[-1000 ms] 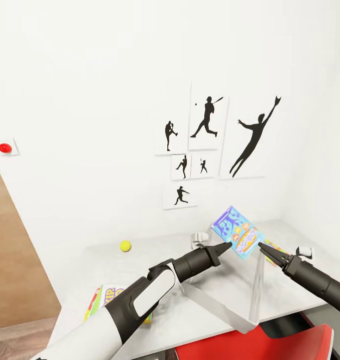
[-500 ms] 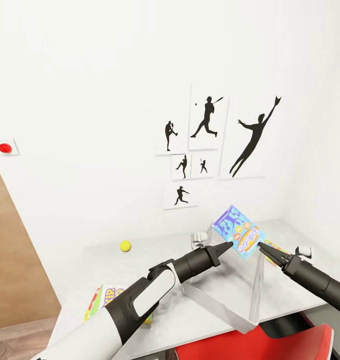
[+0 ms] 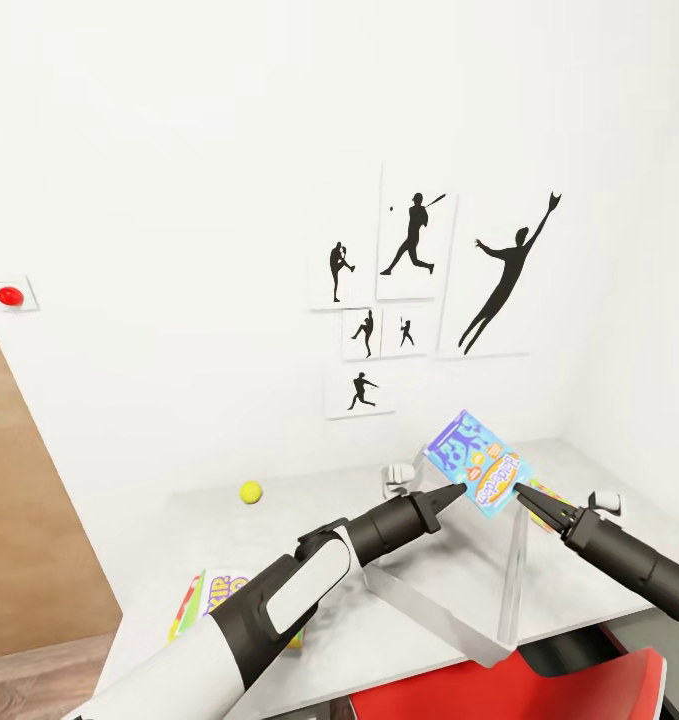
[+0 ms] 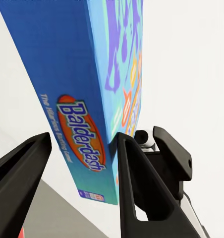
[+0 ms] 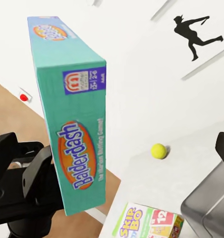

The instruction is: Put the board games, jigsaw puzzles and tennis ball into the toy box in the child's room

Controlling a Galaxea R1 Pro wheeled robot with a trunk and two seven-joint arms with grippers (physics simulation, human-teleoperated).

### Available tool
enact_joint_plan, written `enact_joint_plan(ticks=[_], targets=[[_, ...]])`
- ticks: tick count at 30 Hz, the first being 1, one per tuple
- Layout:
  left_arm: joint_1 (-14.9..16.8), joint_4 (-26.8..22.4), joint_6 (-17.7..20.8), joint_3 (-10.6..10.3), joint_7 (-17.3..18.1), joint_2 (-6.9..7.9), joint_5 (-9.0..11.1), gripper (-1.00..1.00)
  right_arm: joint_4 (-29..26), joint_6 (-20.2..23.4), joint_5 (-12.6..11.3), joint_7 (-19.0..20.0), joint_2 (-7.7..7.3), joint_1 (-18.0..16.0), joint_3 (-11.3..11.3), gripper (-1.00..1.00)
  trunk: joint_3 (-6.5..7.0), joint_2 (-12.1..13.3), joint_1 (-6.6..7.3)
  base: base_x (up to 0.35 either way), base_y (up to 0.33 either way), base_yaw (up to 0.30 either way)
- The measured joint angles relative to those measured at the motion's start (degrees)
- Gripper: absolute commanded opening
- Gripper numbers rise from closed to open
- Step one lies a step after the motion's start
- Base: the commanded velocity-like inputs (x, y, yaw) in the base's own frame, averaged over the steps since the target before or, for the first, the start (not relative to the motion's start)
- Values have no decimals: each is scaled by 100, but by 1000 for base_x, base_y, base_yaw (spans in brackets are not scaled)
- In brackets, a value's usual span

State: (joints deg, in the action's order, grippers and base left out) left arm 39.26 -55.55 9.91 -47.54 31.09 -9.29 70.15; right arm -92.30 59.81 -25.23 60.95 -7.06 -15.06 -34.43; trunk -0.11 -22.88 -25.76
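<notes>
Head view looks down over a pale grey desk (image 3: pixel 279 520) set against a white wall hung with black baseball-player silhouette prints (image 3: pixel 416 245). At the centre, slightly toward 4 o'clock, a blue Balderdash board game box (image 3: pixel 474 463) is held tilted in the air above the toy box (image 3: pixel 449 590), a pale grey lidless bin standing on the desk. The left end effector (image 3: pixel 457 491) reaches in from 7 o'clock and meets the box at its lower left corner. In the left wrist view its two dark fingers (image 4: pixel 141 193) stand apart on either side of the box's narrow edge, one touching the box; whether they clamp it cannot be told. The right end effector (image 3: pixel 519 490) comes in from 4 o'clock, its tips just beside the lower right edge of the box; whether its fingers are apart or together cannot be told.

A small yellow tennis ball (image 3: pixel 250 492) lies on the desk near the wall, at about 9 o'clock from the held box and well apart from it. A yellow-green-red Skip-Bo game box (image 3: pixel 207 598) lies flat near the desk's front left edge, partly hidden by the left arm. A bright jigsaw puzzle (image 3: pixel 551 495) peeks out behind the right end effector. A red wall button (image 3: pixel 10 296) sits at 9 o'clock, and a red chair (image 3: pixel 539 690) shows at 5 o'clock.
</notes>
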Motion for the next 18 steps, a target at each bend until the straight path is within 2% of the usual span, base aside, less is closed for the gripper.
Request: enact_joint_plan(ticks=[18], targets=[[0, 3, 2, -5, -18, -26, 8, -100, 0, 0, 0, -7, 134, -94, 12, 100, 0, 0, 0, 0, 0, 0]])
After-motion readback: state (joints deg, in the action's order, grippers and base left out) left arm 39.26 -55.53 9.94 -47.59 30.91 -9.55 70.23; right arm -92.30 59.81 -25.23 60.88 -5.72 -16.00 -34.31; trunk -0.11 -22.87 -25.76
